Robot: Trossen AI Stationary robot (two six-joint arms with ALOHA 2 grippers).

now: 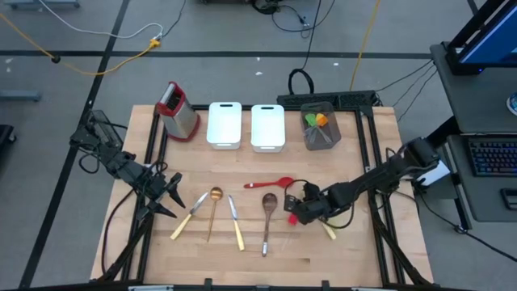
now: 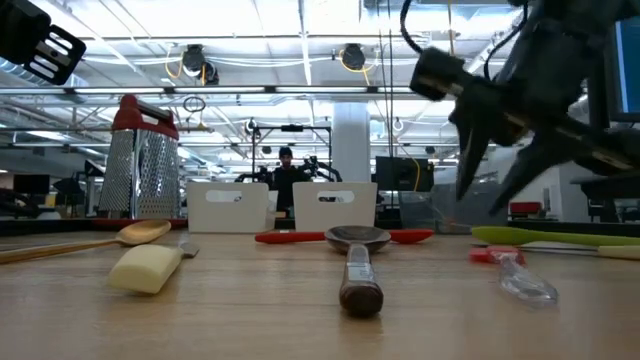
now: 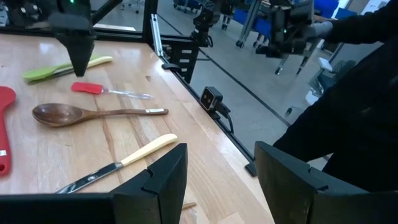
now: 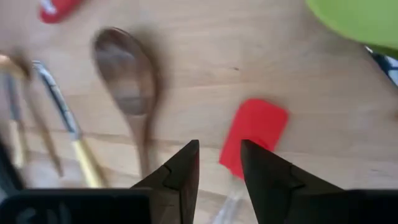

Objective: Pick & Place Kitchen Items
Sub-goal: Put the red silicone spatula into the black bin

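Observation:
Several kitchen items lie flat on the wooden table. They include a red spoon, a wooden spoon, a gold spoon and two cream-handled knives. There is also a small red spatula with a clear handle and a green spatula. My right gripper hovers open just above the table, tilted down, with the small red spatula right beyond its fingertips and nothing between them. My left gripper waits open at the table's left side.
Along the far edge stand a red-topped metal grater, two white trays and a grey bin holding green and orange utensils. A person shows in the room behind. Bare wood lies near the table's front edge.

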